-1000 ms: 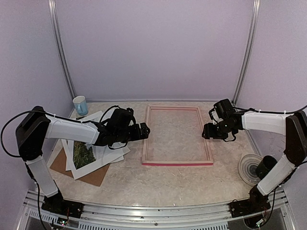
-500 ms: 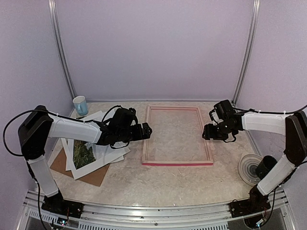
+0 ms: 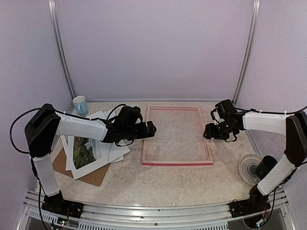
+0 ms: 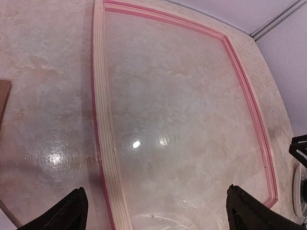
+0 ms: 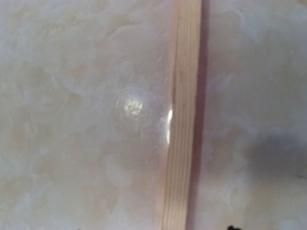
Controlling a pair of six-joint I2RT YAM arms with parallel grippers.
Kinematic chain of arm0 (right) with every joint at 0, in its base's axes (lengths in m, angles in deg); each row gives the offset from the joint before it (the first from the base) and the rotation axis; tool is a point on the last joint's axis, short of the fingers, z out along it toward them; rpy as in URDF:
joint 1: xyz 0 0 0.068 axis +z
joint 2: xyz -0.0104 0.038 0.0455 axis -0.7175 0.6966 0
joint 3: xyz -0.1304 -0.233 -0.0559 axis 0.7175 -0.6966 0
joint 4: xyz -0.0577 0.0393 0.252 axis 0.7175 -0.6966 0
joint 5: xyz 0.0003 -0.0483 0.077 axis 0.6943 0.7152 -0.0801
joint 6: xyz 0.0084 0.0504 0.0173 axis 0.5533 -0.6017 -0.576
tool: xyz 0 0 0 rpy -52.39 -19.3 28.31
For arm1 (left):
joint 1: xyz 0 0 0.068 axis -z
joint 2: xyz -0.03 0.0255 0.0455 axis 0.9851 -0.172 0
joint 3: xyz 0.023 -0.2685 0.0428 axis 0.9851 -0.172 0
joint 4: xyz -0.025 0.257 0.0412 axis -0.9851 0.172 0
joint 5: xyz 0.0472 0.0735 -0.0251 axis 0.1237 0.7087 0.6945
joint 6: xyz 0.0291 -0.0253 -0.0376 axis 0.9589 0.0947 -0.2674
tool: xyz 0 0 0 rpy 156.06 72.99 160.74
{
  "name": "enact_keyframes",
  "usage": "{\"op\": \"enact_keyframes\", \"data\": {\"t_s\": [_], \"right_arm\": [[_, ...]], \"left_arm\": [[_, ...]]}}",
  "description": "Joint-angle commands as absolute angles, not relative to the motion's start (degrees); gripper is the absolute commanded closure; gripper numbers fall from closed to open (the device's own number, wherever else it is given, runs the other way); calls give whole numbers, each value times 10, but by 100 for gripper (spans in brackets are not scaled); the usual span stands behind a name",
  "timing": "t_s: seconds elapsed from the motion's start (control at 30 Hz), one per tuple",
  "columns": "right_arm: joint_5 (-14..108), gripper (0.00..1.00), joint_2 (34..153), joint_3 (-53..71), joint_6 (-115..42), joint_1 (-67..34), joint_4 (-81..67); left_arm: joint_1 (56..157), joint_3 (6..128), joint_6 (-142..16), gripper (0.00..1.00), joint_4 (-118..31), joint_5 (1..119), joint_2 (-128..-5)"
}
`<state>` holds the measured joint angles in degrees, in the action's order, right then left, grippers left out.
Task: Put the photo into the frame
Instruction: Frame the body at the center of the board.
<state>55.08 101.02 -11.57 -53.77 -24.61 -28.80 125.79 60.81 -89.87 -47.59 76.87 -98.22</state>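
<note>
- Top external view: the large, thin-railed rectangular frame [image 3: 177, 163], pink-faced over pale wood, is laid flat at the middle of the pale marbled desk [image 3: 158, 187].
- The rectangular paper landscape photo [image 3: 82, 154], with dark green trees, is found at 9 o'clock of the frame and well apart from it. It lies in a loose pile of white sheets [image 3: 109, 154] over a brown backing board [image 3: 93, 176]. Whether a sheet overlaps its edges cannot be told.
- The left claw [image 3: 150, 129] is held just at the frame's left rail, and the right claw [image 3: 207, 131] at the right rail, at 3 o'clock.
- The photo is judged not yet fetched. For the next move the left claw is best carried to 9 o'clock and closed on a free edge of the print alone, so that no white sheet is dragged along.
- A small blue-and-white cup [image 3: 80, 105] at 10 o'clock and a clear round dish [image 3: 249, 168] at 4 o'clock are seen off the path between pile and frame.
- Left wrist view: the left claw is shown spread wide and empty, with the frame's opening lying bare between its fingertips. A corner of the brown board is glimpsed at 9 o'clock.
- Right wrist view: only one pale wood rail on the desk is shown. How far the right claw is opened cannot be told, nor whether the rail is touched.
</note>
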Motion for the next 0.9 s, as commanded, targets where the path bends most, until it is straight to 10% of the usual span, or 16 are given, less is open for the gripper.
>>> {"op": "enact_keyframes", "data": {"t_s": [0.0, 0.87], "right_arm": [[548, 35, 996, -120, -547, -257, -279], [492, 36, 1107, -37, -572, -307, -257]], "left_arm": [[1260, 626, -889, 1, -478, 756, -998], [1223, 674, -864, 1, -466, 706, -1046]]}}
